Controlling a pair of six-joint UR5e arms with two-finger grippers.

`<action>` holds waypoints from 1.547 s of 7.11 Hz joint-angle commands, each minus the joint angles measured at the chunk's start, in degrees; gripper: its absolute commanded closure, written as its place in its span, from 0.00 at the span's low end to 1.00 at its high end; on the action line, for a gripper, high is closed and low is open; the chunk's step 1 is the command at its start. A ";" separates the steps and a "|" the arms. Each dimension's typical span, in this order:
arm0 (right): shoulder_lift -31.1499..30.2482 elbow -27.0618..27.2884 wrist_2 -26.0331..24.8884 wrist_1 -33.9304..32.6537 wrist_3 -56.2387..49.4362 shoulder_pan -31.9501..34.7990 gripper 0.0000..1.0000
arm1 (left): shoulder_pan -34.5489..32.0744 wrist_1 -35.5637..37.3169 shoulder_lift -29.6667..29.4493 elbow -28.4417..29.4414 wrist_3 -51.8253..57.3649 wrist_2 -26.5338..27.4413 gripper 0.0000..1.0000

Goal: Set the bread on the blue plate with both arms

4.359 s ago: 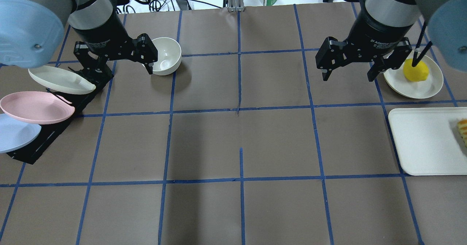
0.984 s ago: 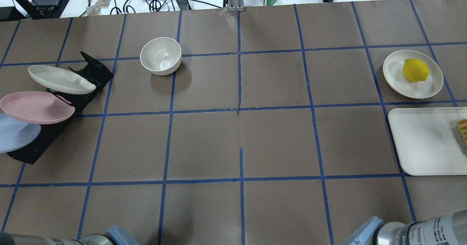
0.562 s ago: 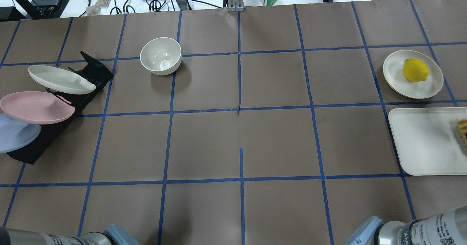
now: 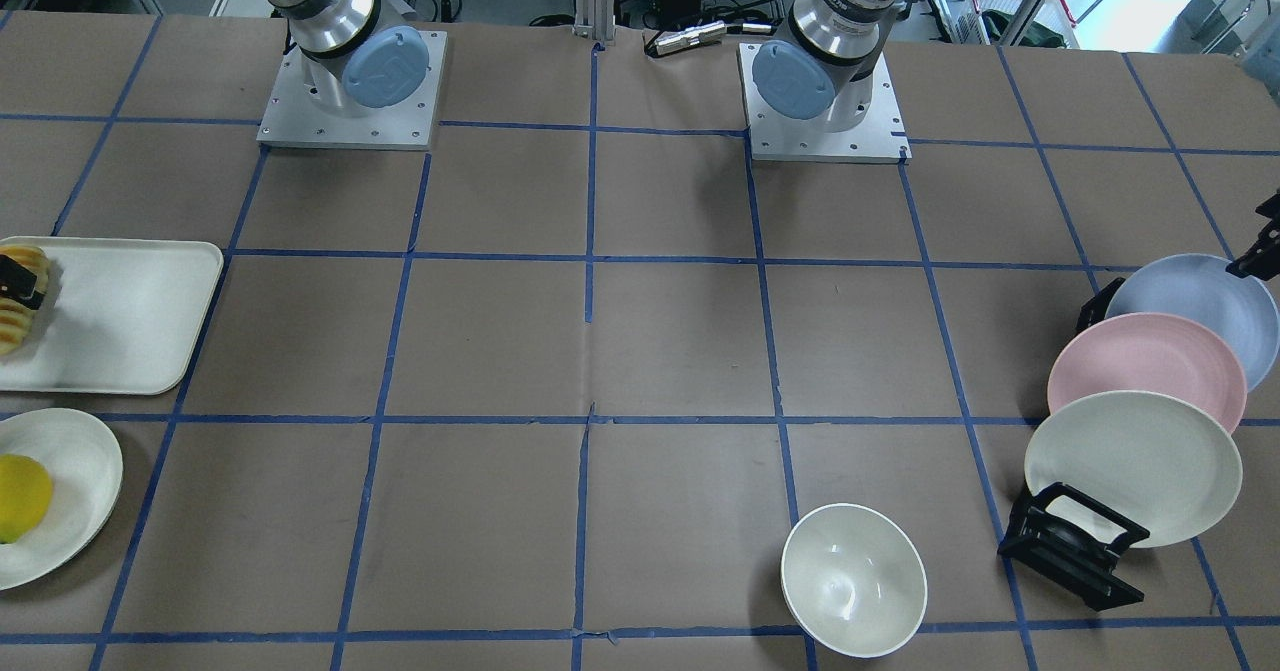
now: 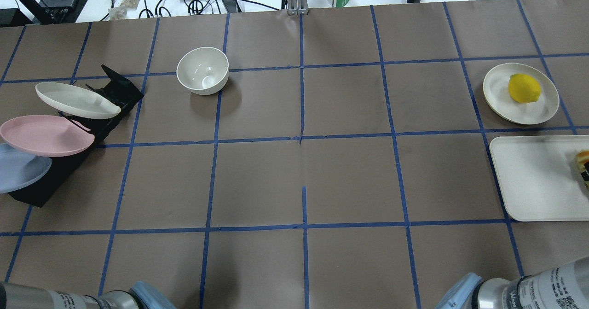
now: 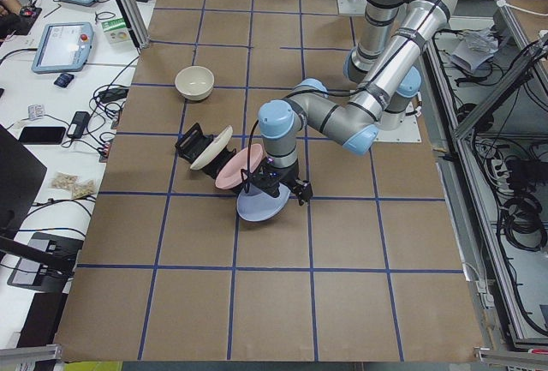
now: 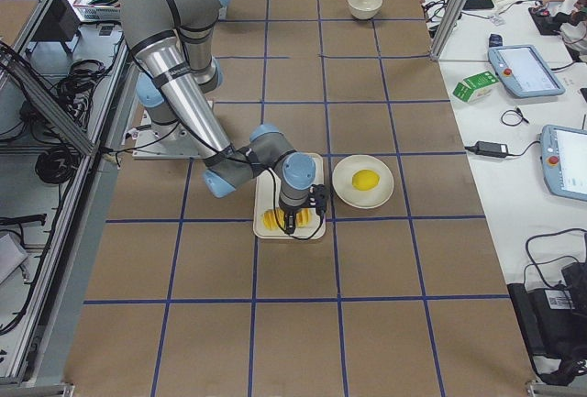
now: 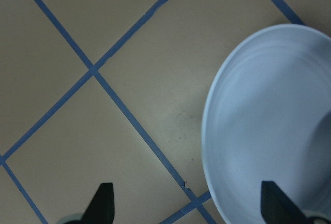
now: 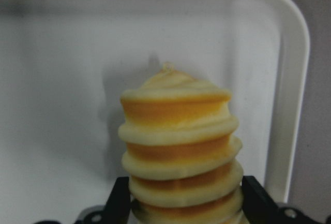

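**Left tool (image 8: 190, 203) astride the blue plate (image 8: 269, 120), right tool (image 9: 187, 198) around the bread (image 9: 178, 146)**

My left tool stands wide apart. Through its own camera, one fingertip (image 8: 105, 203) hangs over bare desk (image 8: 103, 105) and the other over the plate's pale face. The plate's rim runs between them, and I cannot see either tip touching it. The blue plate leans tilted in the black rack (image 4: 1075, 549), the end one of three. Just beyond it from my tool comes the pink plate (image 4: 1140, 366), then the cream plate (image 4: 1130, 466). From the camera at that end of the desk, the tool points down at the blue plate's upper edge.

My right tool sits low over the bread, one finger (image 9: 120, 200) on each side of the loaf. The ridged slices fill the gap, and their flanks meet the fingers' inner faces. I cannot tell whether the fingers are pressing or only lying alongside. The bread lies on the white tray (image 9: 62, 79), stretching straight away from the tool's camera. One of the tray's rims runs close outside one finger. Just past the tray from this tool, a small white plate (image 5: 499, 97) carries a lemon (image 5: 524, 88).
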 commanded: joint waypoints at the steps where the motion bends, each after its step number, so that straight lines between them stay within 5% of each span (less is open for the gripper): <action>1: -0.74 -0.29 -3.54 1.76 0.03 0.26 1.00 | 0.02 1.81 -2.03 -0.27 -1.22 0.04 0.00; 5: -7.85 -2.92 -2.86 5.86 2.31 7.71 1.00 | 0.02 2.78 -4.24 -0.18 -1.22 -2.84 0.03; 8: -10.93 -9.94 -0.85 17.46 14.05 18.07 1.00 | 0.72 2.69 -4.24 -0.09 -0.17 -3.30 0.27; 11: -11.99 -11.63 0.04 19.70 24.78 28.09 1.00 | 0.81 2.08 -4.06 -0.09 -0.08 -3.22 0.53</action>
